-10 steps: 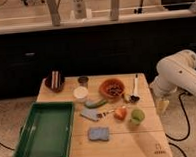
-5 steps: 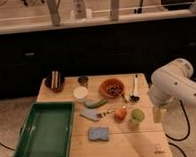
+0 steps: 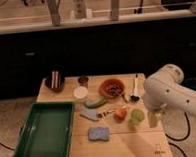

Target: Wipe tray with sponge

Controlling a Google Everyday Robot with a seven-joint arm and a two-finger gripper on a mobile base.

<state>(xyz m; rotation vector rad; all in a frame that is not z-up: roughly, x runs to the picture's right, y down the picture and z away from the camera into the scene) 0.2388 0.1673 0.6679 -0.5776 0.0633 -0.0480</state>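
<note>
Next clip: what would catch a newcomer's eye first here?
The big green tray fills the front-left corner of the table, with the light-blue sponge lying on the wood just to its right. A bulky white arm looms at the right, its gripper hanging by the table's right edge, apart from both.
</note>
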